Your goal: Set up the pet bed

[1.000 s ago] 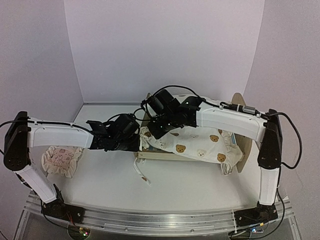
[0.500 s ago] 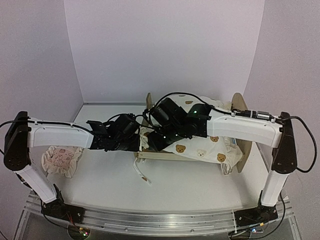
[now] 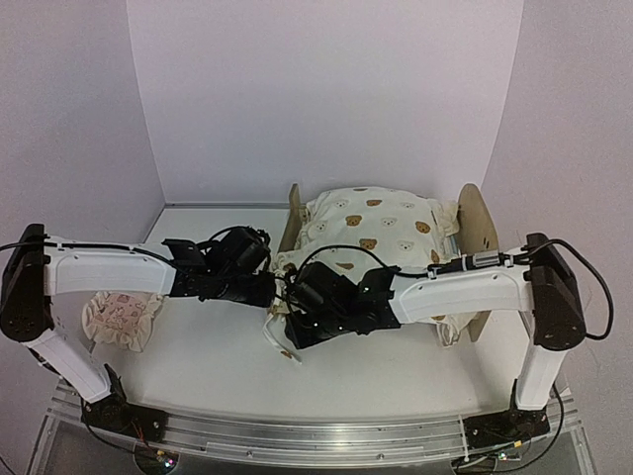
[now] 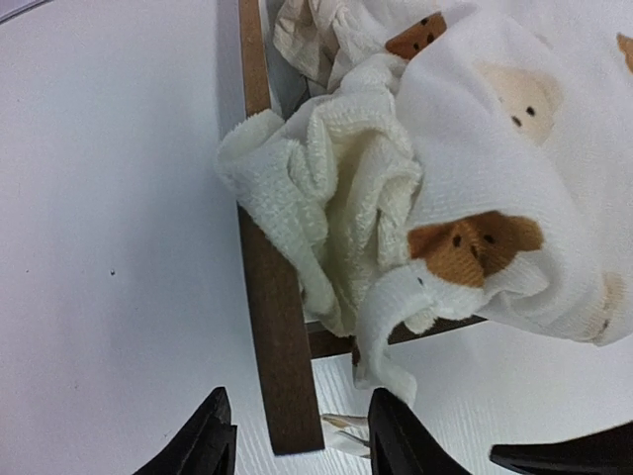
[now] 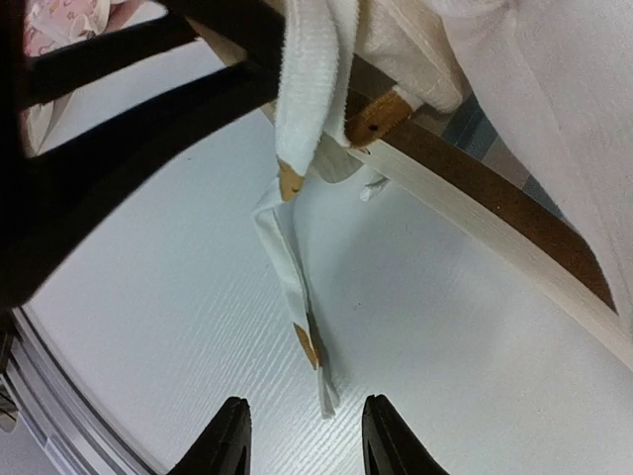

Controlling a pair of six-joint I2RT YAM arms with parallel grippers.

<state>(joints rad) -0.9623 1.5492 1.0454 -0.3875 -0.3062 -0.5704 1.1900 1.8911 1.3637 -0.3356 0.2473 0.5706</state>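
Observation:
The pet bed (image 3: 479, 226) stands mid-table, its plywood frame heaped with the cream bear-print quilt (image 3: 376, 223). My left gripper (image 3: 269, 290) sits at the bed's left front corner. In the left wrist view it (image 4: 302, 447) is open, its jaws straddling the dark end of the footboard (image 4: 277, 327) without touching it, and the quilt's bunched corner (image 4: 336, 198) hangs free over the wood. My right gripper (image 3: 287, 332) hovers low in front of the bed, open (image 5: 302, 435), just above a white quilt tie (image 5: 292, 287) that lies on the table below the side rail (image 5: 475, 208).
A small pinkish ruffled pillow (image 3: 119, 319) lies at the left, under the left arm. The left arm's dark wrist (image 5: 99, 129) crosses close above the right gripper. A strip of blue-striped mattress (image 5: 475, 124) shows under the quilt.
My left gripper has opened and let go of the quilt corner. The right arm has swung off the top of the bed, down and forward to the tie on the table.

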